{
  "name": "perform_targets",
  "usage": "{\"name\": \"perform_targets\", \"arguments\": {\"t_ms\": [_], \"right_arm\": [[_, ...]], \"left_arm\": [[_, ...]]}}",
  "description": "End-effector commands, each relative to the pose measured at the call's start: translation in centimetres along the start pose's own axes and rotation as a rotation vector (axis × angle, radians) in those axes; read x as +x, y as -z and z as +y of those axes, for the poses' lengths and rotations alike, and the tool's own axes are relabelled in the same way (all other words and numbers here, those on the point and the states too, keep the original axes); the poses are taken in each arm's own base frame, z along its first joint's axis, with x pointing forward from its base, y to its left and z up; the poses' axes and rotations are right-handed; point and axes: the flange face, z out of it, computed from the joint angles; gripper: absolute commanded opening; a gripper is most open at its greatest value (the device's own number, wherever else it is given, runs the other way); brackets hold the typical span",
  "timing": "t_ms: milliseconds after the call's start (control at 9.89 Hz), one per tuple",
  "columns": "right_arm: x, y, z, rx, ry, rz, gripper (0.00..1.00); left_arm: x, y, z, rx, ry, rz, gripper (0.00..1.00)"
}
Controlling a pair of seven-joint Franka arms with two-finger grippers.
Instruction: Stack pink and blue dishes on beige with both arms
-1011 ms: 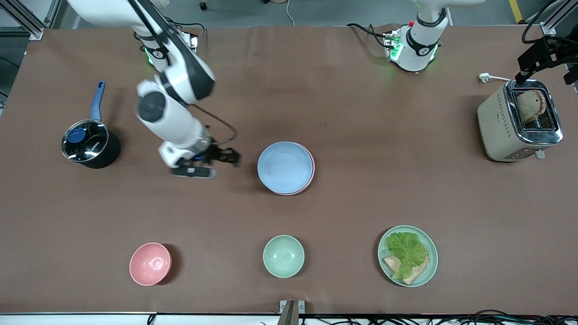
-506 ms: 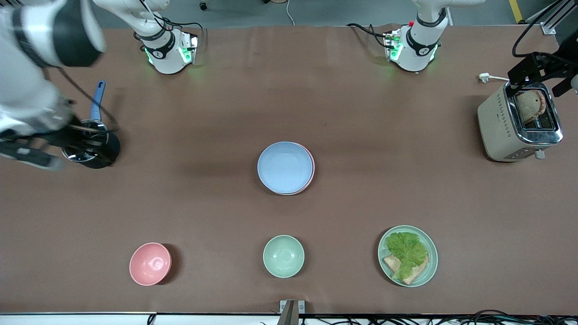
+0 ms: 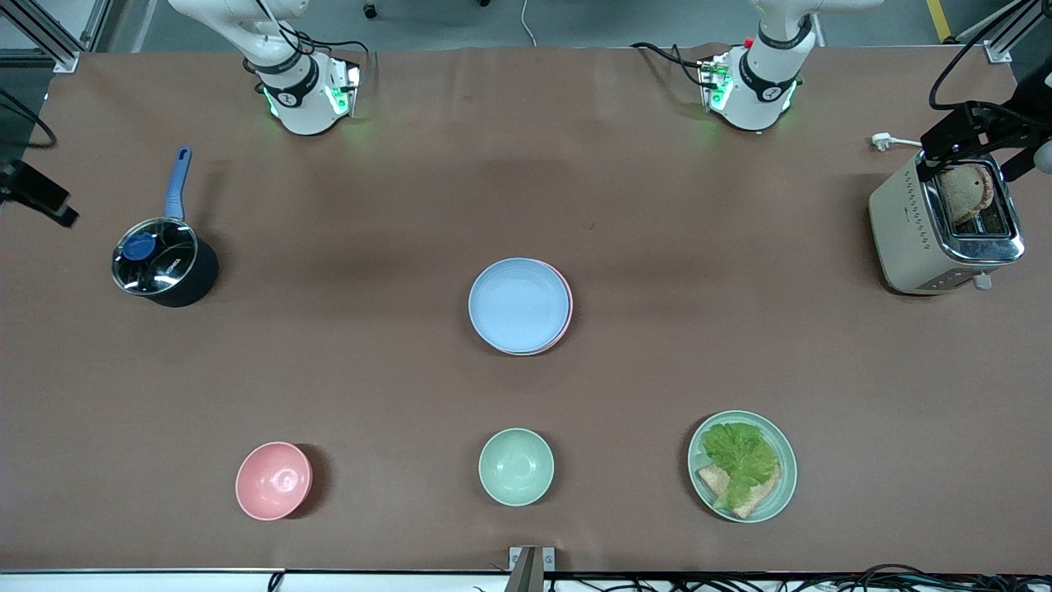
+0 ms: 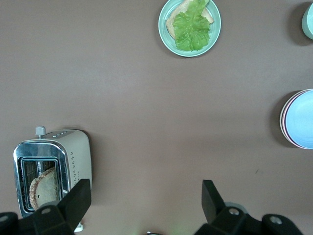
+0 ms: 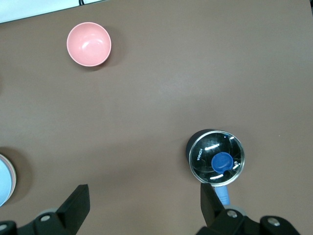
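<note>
Blue dish tops pink dish mid-table (beige not visible) | judged light, rigid, slick; grip at rim | left gripper spread, high over toaster | right gripper spread, high above pot

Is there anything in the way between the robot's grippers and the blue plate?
No. The blue plate already tops the stack, with the pink plate's rim peeking out underneath. Both open grippers, left and right, hang high, with only bare table between.

Left gripper, right gripper: jaws apart.
</note>
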Motion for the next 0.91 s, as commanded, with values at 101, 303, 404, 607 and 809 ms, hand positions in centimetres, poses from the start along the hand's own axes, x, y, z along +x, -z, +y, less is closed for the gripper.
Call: {"name": "perform_targets", "arguments": {"t_ms": [101, 303, 404, 607, 809], "right_arm": [[0.55, -0.77, -0.52, 0.046, 0.016, -0.022, 1.0], [0.65, -0.84, 0.22, 0.043, 0.032, -0.026, 1.0], [0.67, -0.84, 0.39, 0.043, 0.04, -0.025, 1.0], [0.63, -0.85, 0.21, 0.045, 0.042, -0.027, 1.0], [0.6, -0.86, 0.13, 0.045, 0.045, -0.029, 1.0]], "left_arm": [[0.28, -1.43, 0.6, -0.01, 0.047, -0.03, 1.0], [-0.06, -1.56, 0.69, -0.01, 0.071, -0.035, 1.0], [-0.06, -1.49, 0.69, -0.011, 0.073, -0.033, 1.0], [-0.06, -1.49, 0.69, -0.011, 0.073, -0.033, 1.0], [-0.06, -1.42, 0.69, -0.011, 0.071, -0.031, 1.0]]}}
